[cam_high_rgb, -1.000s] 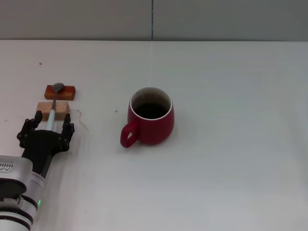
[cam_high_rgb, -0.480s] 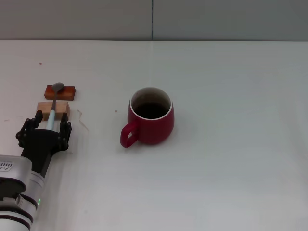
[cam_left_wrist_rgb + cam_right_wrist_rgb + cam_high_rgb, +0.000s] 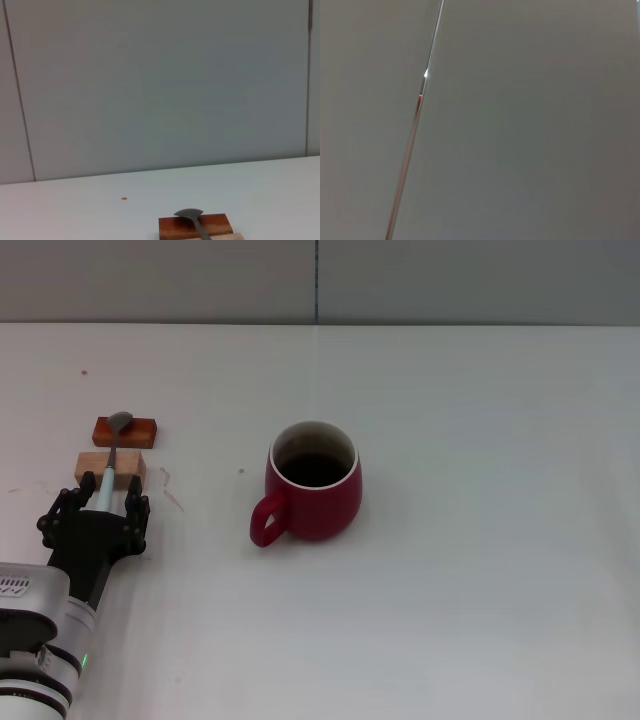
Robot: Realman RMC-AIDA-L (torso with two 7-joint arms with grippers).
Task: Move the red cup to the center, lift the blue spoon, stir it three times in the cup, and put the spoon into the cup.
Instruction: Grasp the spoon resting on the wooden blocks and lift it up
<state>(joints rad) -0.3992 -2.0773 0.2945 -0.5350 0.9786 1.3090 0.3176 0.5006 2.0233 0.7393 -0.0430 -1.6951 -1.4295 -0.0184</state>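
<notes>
Jaws of the left gripper (image 3: 97, 498) stand apart at the table's left side, one on each side of the pale handle end of the blue spoon (image 3: 110, 465), not yet clamped on it. Spoon neck crosses a tan wooden block (image 3: 110, 466) and its grey bowl rests on an orange-brown block (image 3: 127, 431) just beyond, as the left wrist view also shows. Well apart to the right, the red cup (image 3: 312, 495) stands upright near the middle of the white table (image 3: 480, 540), handle toward the near left; the right gripper is out of view.
</notes>
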